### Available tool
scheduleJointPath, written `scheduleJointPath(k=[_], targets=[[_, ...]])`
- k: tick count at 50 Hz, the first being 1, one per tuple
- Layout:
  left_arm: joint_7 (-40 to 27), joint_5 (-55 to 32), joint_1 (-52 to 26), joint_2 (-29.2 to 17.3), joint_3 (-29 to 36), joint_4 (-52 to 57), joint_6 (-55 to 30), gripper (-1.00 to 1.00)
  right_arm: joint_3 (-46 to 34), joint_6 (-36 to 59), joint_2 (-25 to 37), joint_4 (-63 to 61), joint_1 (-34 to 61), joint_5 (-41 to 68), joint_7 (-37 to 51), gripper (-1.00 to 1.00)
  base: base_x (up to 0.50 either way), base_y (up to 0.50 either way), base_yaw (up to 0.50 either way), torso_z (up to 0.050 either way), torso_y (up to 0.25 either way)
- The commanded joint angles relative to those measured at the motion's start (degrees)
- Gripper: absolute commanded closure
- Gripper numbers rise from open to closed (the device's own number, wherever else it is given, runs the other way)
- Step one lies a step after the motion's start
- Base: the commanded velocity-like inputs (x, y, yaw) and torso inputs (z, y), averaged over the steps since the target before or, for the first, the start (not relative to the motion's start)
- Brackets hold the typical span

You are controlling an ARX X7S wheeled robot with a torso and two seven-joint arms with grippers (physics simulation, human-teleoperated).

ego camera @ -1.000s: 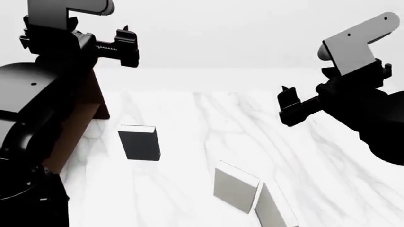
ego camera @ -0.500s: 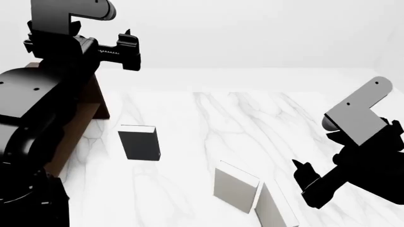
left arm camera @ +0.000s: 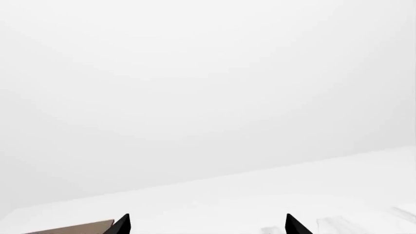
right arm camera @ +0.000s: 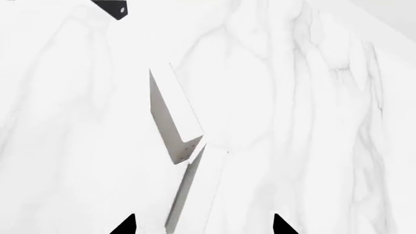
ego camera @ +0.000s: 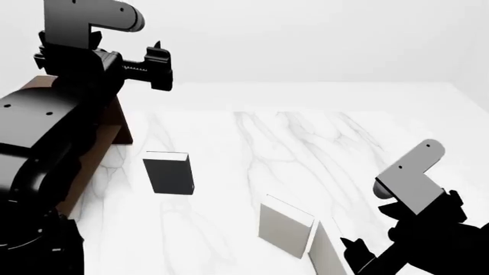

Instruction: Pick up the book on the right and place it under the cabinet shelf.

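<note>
The book (ego camera: 327, 252) on the right is off-white and stands on edge at the marble table's near edge, touching a greyer pale book (ego camera: 284, 229). My right gripper (ego camera: 358, 258) is open, low and just right of the book. In the right wrist view the book (right arm camera: 202, 187) runs between the open fingertips (right arm camera: 126, 225), with the greyer book (right arm camera: 170, 122) beyond it. The brown cabinet (ego camera: 107, 129) stands at the left, mostly behind my left arm, so the cabinet shelf is hidden. My left gripper (ego camera: 157, 66) is open and raised above the cabinet, holding nothing.
A dark charcoal book (ego camera: 168, 173) stands on the white marble table (ego camera: 306, 149) near the cabinet; its corner (right arm camera: 112, 7) shows in the right wrist view. The left wrist view shows a pale wall, the open left gripper (left arm camera: 206, 226) and a cabinet corner (left arm camera: 71, 229).
My right arm has dropped from high on the right down to the table beside the rightmost book. The left arm has shifted only slightly. The books have not moved.
</note>
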Motion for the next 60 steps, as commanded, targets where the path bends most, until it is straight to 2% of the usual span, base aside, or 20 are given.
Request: scheduleJointPath(k=[1, 34, 60], targets=[[-0.1, -0.2, 0.3, -0.3, 0.1, 0.0, 0.1, -1.0, -1.9, -1.8, -2.8, 3.1, -2.1, -1.0, -0.7, -1.0, 0.0, 0.0, 0.0, 0.0, 0.0], [-0.3, -0.8, 1.8, -0.8, 0.6, -0.3, 1.0, -1.0, -4.1, -6.8, -8.2, 12.4, -12.4, -20.1, -12.2, -1.0, 0.0, 0.0, 0.0, 0.0, 0.0], [-0.7, -1.3, 2.8, -1.1, 0.3, -0.3, 1.5, -1.0, -7.7, -7.6, -10.4, 16.8, -14.1, -27.3, -15.8, -1.0, 0.0, 0.0, 0.0, 0.0, 0.0]])
